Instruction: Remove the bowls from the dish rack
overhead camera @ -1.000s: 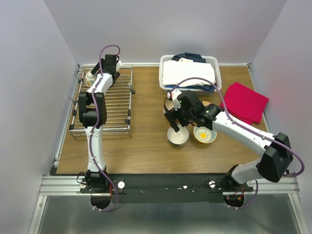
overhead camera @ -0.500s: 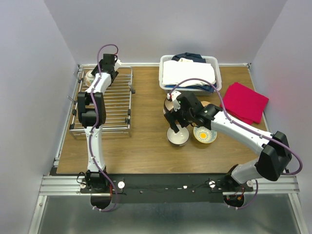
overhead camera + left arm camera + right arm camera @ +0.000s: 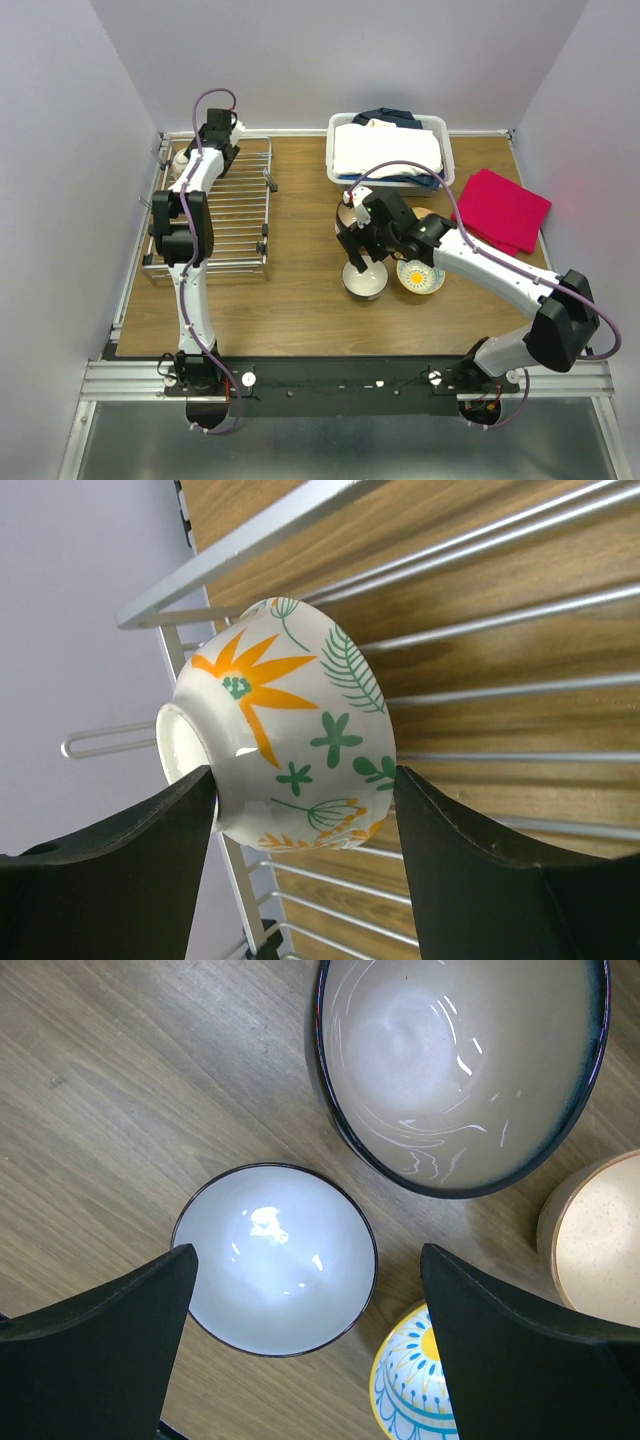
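A white bowl with orange and green leaf patterns (image 3: 290, 730) stands on its edge at the far left corner of the silver wire dish rack (image 3: 235, 215). My left gripper (image 3: 305, 790) is shut on it, one finger against its foot and the other against its rim. In the top view the same bowl (image 3: 182, 158) peeks out beside the left gripper (image 3: 192, 155). My right gripper (image 3: 310, 1260) hangs open above a white bowl with a dark rim (image 3: 275, 1260) that sits on the table (image 3: 300, 290).
Beside the white bowl sit a large dark-rimmed bowl (image 3: 460, 1060), a cream bowl (image 3: 600, 1240) and a yellow and blue patterned bowl (image 3: 415, 1380). A white laundry basket (image 3: 390, 150) with folded cloth stands at the back. A red cloth (image 3: 500, 208) lies at the right.
My left gripper has reached further toward the rack's far left corner and closed its fingers onto the leaf-patterned bowl. The right arm has hardly moved.
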